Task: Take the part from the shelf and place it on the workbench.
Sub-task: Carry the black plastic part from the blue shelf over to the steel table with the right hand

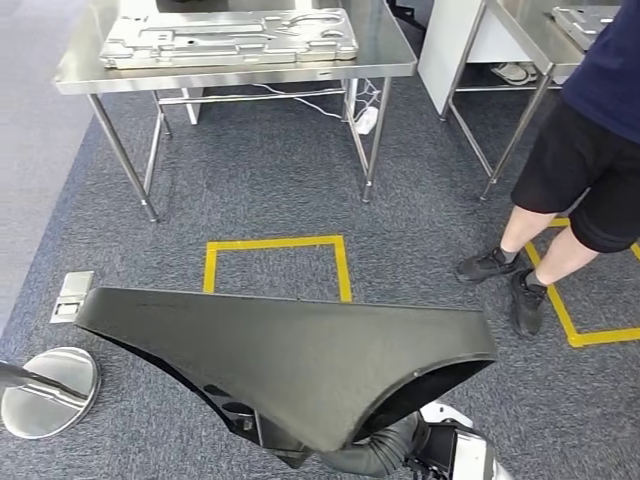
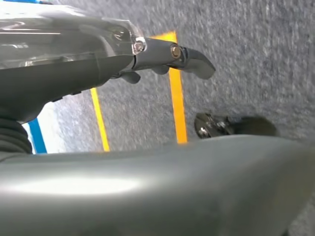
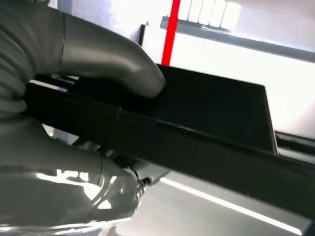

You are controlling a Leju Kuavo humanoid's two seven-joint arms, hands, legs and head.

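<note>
Above the carpet short of the bench (image 1: pixel 377 62), the right robot hand (image 3: pixel 85 123) clamps the black part (image 1: pixel 302 360), left robot hand's (image 2: pixel 111 54) grip unclear; carrying underway, walk forward next.

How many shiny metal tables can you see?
2. One table stands straight ahead past the yellow floor square, with a metal tray on it. The other table is at the far right, beside the person. More may be hidden.
</note>
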